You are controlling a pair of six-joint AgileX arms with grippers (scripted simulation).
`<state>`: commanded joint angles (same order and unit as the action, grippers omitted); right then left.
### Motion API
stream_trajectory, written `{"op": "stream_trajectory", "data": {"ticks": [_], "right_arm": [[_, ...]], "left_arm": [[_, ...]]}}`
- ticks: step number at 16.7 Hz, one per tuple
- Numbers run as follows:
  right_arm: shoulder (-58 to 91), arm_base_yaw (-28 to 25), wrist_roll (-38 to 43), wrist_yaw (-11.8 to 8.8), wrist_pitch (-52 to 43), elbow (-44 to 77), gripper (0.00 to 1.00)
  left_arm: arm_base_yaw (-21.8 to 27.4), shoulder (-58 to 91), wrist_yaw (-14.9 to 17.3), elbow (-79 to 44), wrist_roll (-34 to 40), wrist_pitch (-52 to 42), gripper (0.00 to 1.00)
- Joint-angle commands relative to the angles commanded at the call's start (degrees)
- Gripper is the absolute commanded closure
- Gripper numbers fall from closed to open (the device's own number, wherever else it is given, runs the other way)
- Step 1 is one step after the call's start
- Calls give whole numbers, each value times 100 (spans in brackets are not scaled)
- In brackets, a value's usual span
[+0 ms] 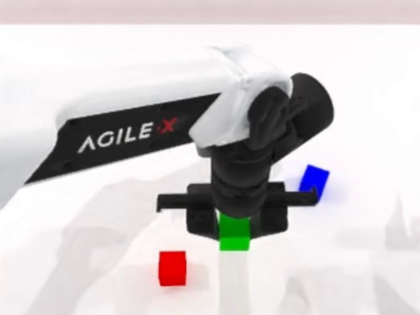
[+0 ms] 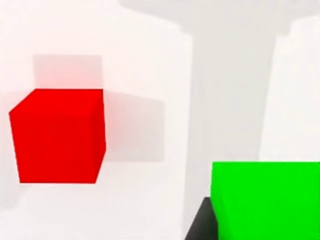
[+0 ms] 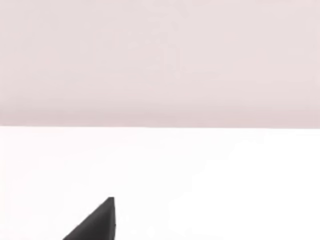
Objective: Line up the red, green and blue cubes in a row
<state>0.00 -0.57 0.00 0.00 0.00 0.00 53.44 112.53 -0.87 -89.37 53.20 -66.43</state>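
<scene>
Under the left tool (image 1: 234, 226), green cube (image 1: 234, 233) half hidden, pinched; right tool's state unclear.

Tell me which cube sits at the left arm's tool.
The glossy green cube, directly at the left tool; the red cube and blue cube lie apart.

Left arm: reaches from the top view's left across the white surface (image 1: 367, 92), "AGILEX" lettering on its side.
Left tool (image 1: 234, 231): black, directly over the green cube (image 1: 234, 234).
Red cube (image 1: 172, 268): left of green, apart.
Blue cube (image 1: 314, 178): right, farther back.
</scene>
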Motion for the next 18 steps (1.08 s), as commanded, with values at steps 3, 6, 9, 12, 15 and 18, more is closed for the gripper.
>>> {"op": "stream_trajectory", "data": {"ticks": [3,6,9,12,15,18], "right_arm": [[0,0,0,0,0,0,0],[0,0,0,0,0,0,0],[0,0,0,0,0,0,0],[0,0,0,0,0,0,0],[0,0,0,0,0,0,0],[0,0,0,0,0,0,0]], "left_arm": [[-24,49,4,62,-24,93,100],[-38,199,7,444,-21,641,100],[-34,376,6,875,-31,1285,100],[-26,441,3,1016,-33,1458,100],[-26,441,3,1016,-33,1458,92],[-26,441,3,1016,-33,1458,70]]}}
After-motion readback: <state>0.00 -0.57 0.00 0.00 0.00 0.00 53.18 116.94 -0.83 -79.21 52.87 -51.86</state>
